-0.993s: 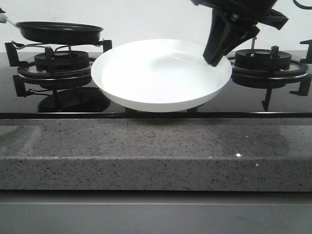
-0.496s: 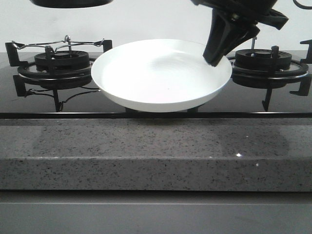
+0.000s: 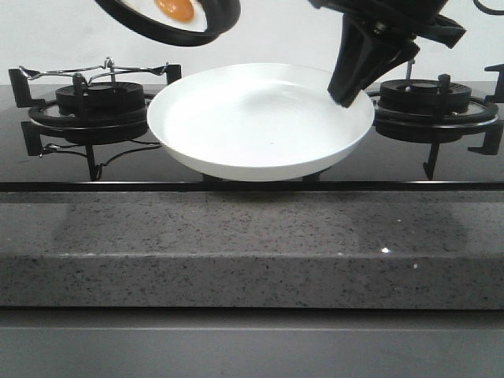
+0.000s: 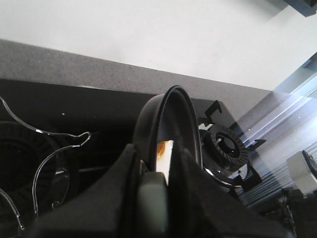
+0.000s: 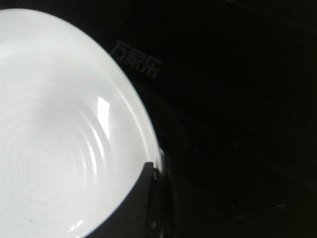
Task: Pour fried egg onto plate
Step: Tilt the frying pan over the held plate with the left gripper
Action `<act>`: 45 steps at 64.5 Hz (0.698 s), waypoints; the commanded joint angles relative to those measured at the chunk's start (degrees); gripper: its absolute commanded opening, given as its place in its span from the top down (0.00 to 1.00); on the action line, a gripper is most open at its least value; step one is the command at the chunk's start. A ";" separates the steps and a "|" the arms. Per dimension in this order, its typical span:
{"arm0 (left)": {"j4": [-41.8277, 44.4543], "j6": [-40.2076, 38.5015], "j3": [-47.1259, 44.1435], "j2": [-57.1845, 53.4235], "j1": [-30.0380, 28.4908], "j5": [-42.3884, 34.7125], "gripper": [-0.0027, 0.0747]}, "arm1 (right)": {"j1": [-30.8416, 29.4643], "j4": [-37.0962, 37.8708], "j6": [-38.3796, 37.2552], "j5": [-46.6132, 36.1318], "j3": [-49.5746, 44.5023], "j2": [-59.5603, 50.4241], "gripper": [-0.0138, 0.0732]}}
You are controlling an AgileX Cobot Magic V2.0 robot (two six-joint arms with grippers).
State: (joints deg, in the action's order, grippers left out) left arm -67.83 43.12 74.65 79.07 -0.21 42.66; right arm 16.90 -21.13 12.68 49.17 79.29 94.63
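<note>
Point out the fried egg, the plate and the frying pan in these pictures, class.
fried egg (image 3: 175,9), front view, on its orange yolk.
plate (image 3: 260,118), front view, on the bare white inner surface.
frying pan (image 3: 223,19), front view, on the black rim at its lower right.

Fried egg (image 3: 175,8) and pan (image 3: 169,25) edge-cropped.

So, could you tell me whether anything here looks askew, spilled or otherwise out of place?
Nothing is spilled or damaged. The frying pan is tilted steeply in the air up and left of the plate, with the fried egg inside it. The plate is empty, its rim gripped by the right gripper.
</note>
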 commanded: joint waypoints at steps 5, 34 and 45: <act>4.27 -0.15 1.69 -6.56 6.13 -7.55 0.99 | -0.09 -1.40 0.37 -2.11 1.29 -2.95 0.91; 24.34 -0.15 1.60 -9.25 22.33 -17.64 0.99 | -0.09 -1.40 0.37 -2.11 1.29 -2.95 0.91; 28.61 -0.15 1.60 -9.25 25.87 -20.82 0.99 | -0.09 -1.40 0.37 -2.11 1.29 -2.95 0.91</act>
State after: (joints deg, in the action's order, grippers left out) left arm -39.14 43.12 74.45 71.90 23.85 28.79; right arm 16.90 -21.13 12.68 49.17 79.29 94.63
